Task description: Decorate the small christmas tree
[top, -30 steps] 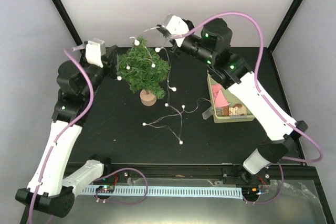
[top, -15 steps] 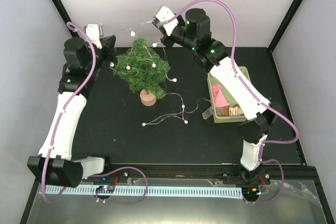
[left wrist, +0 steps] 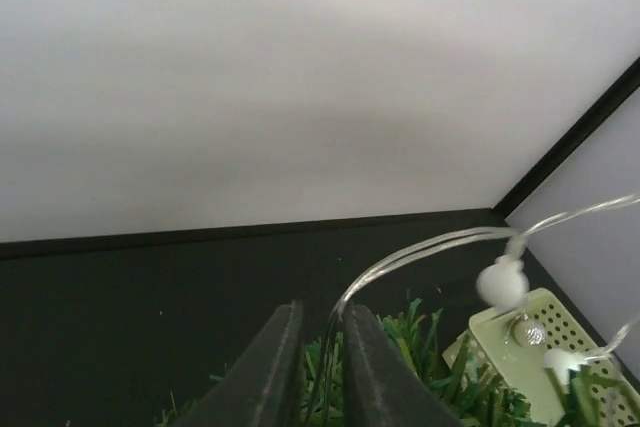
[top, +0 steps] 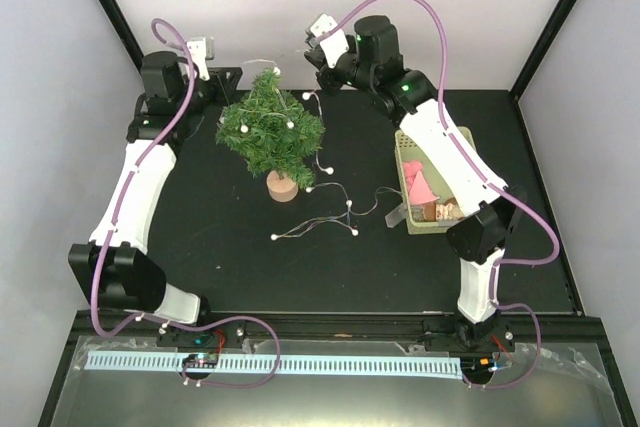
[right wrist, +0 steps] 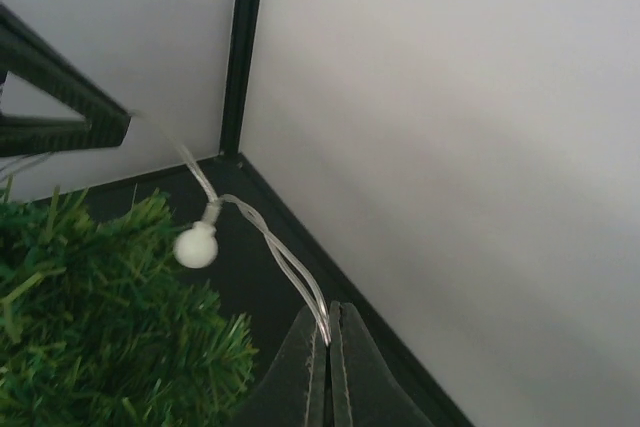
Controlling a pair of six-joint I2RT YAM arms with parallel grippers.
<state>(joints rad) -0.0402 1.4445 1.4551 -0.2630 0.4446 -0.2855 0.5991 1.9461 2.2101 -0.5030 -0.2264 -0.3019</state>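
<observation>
Top external view: nearest the arm bases, a loose run of the light string (top: 335,215) lies on the black surface (top: 200,237), well short of both hands. On the right hand's side, partly under that arm, sits a pale green basket (top: 403,187) with pink and brown things in it. Farther back stands the small christmas tree (top: 272,132), upright on its round wooden base (top: 283,187), between the two hands and lower than them, with several white bulbs resting in its needles. At the far edge, the left hand (top: 233,75) hovers just left of the treetop and the right hand (top: 312,53) just right of it, and the string's thin wire is stretched between them over the tip. In the left wrist view, the left hand (left wrist: 322,315) has its fingers a little apart. The gap is wider than the wire running down through it, which does not look clamped, and a bulb (left wrist: 501,282) hangs on the wire beyond, above the needles. In the right wrist view, the right hand (right wrist: 328,319) is closed, pinching the wire at its fingertips, with the same bulb (right wrist: 196,245) just ahead of it over the tree.
</observation>
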